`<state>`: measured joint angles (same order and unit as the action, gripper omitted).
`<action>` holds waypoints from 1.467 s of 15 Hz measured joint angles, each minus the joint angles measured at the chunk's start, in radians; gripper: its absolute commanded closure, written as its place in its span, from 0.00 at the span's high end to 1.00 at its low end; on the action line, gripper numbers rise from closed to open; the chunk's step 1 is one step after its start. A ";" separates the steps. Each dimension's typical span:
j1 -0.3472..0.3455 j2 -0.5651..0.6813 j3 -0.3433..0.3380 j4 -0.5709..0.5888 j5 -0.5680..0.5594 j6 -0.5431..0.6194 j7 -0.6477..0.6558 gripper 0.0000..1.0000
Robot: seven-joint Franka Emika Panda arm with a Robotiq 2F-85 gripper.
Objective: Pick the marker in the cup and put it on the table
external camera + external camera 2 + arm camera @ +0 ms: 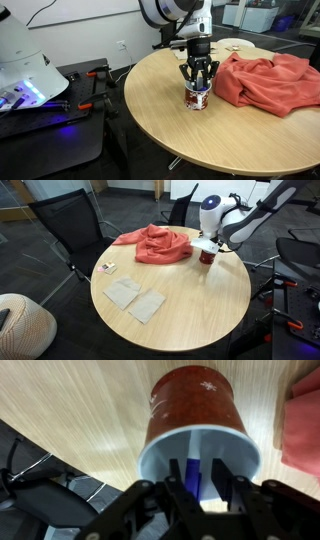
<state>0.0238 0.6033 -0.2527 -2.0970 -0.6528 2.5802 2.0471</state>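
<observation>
Wrist view: my end effector [198, 485] reaches into the cup [195, 410], which is glossy red outside and smooth white inside. Its dark fingers flank the thin blue marker [193, 475] standing inside, close on both sides; clamped or not, I cannot tell. The exterior views mostly hide the marker. They show the round pale-wood table [200, 140] carrying the cup, with a crumpled red cloth [265, 80] just beside it.

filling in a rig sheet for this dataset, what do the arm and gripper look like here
The arm has smooth, rounded white shells with darker grey-black sections at the joints, seen in both exterior views. The gripper is black all over: a chunky body ending in two jointed fingers with angular linkages, clearest in the wrist view. No logo or marking is legible at this size.
</observation>
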 measured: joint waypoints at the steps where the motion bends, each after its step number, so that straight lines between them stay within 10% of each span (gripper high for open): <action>1: 0.000 0.002 -0.002 0.001 0.003 0.000 0.000 0.05; 14: 0.077 -0.047 -0.059 -0.020 -0.018 0.000 0.001 0.04; 22: 0.124 -0.314 -0.078 -0.194 -0.296 -0.001 0.118 0.04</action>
<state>0.1479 0.2889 -0.3309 -2.2907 -0.9488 2.5787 2.1653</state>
